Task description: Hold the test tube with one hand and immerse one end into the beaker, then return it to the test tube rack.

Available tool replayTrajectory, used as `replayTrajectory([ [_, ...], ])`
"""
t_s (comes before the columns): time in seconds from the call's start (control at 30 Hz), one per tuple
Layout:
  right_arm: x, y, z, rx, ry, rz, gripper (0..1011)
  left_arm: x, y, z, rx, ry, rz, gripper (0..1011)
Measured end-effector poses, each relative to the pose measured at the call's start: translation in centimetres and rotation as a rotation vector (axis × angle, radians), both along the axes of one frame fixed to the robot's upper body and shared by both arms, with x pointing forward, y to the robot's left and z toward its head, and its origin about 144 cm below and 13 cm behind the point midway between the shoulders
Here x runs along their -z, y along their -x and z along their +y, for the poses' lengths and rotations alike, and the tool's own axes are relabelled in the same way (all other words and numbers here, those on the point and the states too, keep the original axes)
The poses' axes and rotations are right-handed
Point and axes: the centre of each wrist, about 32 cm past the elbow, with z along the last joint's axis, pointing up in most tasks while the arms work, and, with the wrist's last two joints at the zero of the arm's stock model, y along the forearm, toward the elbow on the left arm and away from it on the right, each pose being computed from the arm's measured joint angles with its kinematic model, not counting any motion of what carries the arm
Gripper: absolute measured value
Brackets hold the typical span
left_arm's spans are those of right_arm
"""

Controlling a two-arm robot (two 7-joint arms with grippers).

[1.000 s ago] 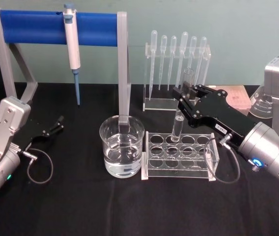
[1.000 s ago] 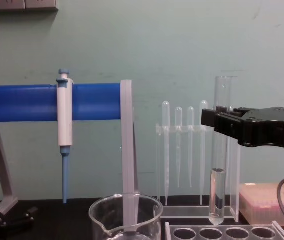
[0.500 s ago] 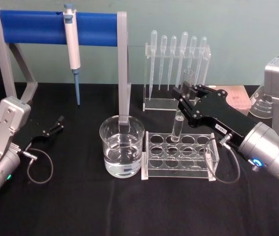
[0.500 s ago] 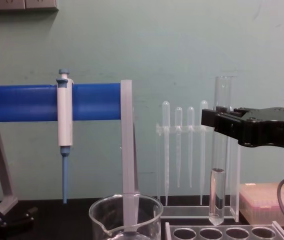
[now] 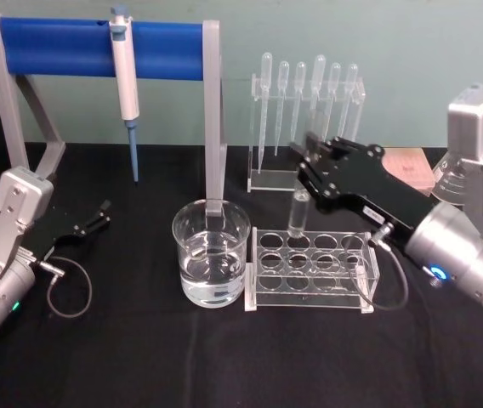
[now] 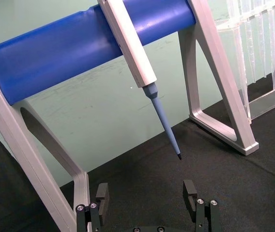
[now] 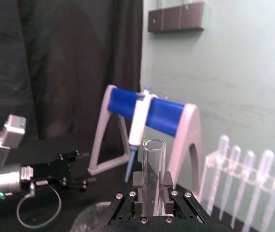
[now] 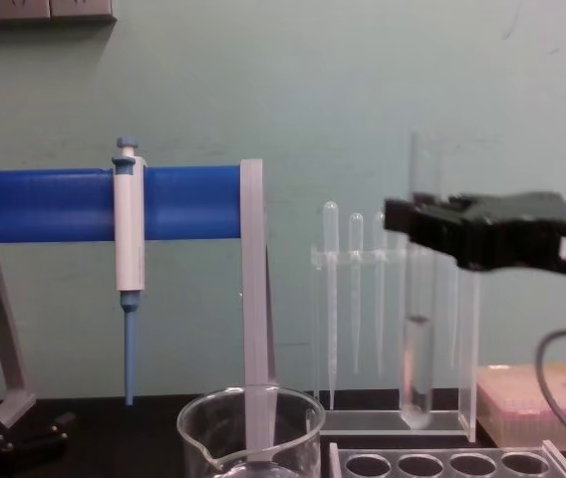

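Head view, right gripper: the black two-finger right gripper (image 5: 306,167) reaches over the clear acrylic test tube rack (image 5: 309,295), its fingers closed on the long clear glass test tube (image 5: 298,212).
Head view, tube position: upright, with its lower end over the rack's back row. The wide clear glass beaker (image 5: 189,255), holding water, stands just beside the rack on the robot's left.
Head view, left gripper: the black left gripper (image 5: 99,214) lies idle low over the black table (image 5: 139,357), well apart from the work.
Left wrist view, left gripper: fingers (image 6: 190,191) spread wide, nothing between them.
Right wrist view, grip: both pads clamp the tube (image 7: 153,169) just below its open rim. This high hold probably leaves the lower end free for dipping.
Chest view, clearance: the tube's (image 8: 417,339) rounded bottom hangs above the rack (image 8: 432,463) holes, touching nothing. Clear liquid fills its lower part, so the vertical hold likely prevents spilling.
Chest view, step judged: transfer between rack and beaker (image 8: 248,401). Direction is from rack to beaker.
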Motion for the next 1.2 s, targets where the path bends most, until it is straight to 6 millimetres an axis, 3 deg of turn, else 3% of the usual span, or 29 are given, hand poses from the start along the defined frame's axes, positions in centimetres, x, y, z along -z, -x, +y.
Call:
replayTrajectory([
  [0.3,-2.2,-1.3,2.9,-0.077,-0.007,-0.068,225,0.0,0.0,0.0,0.0,0.0,0.0,1000],
  [0.47,-2.0,-2.6,4.4,-0.117,-0.014,-0.069,225,0.0,0.0,0.0,0.0,0.0,0.0,1000],
  [0.77,0.4,-4.6,6.5,-0.166,-0.015,-0.022,225,0.0,0.0,0.0,0.0,0.0,0.0,1000],
  [1.2,4.9,-5.3,7.1,-0.185,0.018,0.046,225,0.0,0.0,0.0,0.0,0.0,0.0,1000],
])
